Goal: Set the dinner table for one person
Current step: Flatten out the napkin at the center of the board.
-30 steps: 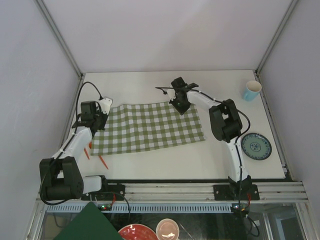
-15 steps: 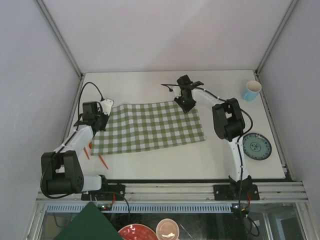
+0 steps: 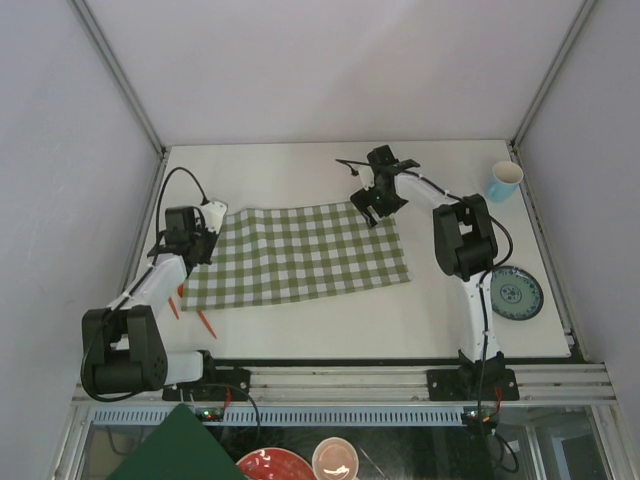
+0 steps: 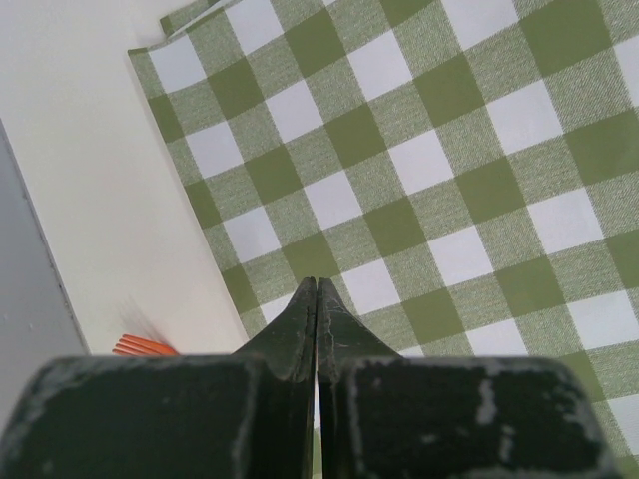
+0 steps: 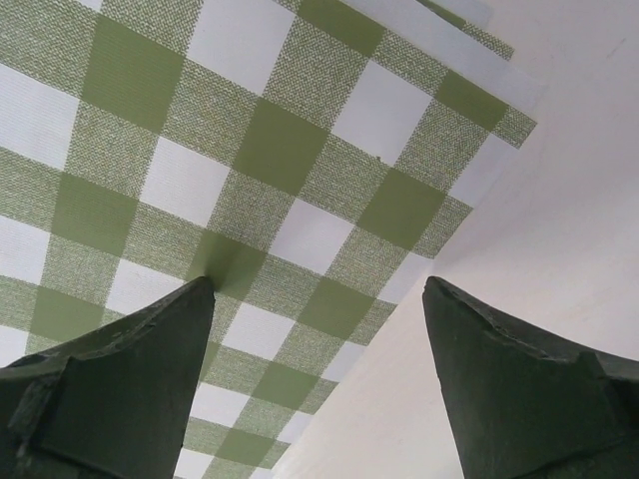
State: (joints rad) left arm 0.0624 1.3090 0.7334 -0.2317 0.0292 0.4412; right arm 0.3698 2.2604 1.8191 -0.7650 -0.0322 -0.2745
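A green-and-white checked cloth [image 3: 300,255] lies spread flat on the off-white dinner table [image 3: 290,170]. My left gripper [image 3: 203,241] is shut, its tips [image 4: 317,284] low over the cloth [image 4: 419,170] near its left edge; no fabric shows between the fingers. My right gripper [image 3: 369,211] hangs open just above the cloth's far right corner [image 5: 280,150]. Its midpoint [image 5: 318,289] sits over the cloth's edge, one finger over fabric and the other over bare table [image 5: 559,230], with nothing held.
A light blue cup [image 3: 505,181] stands at the far right corner. A blue patterned plate [image 3: 512,293] lies at the right edge. Orange pointed utensils [image 3: 204,322] lie left of the cloth, also seen in the left wrist view [image 4: 145,346]. A red bowl sits below the front rail.
My right gripper has opened near the cloth's far right corner, and has shifted slightly right and back. The left gripper has stayed shut and nearly still.
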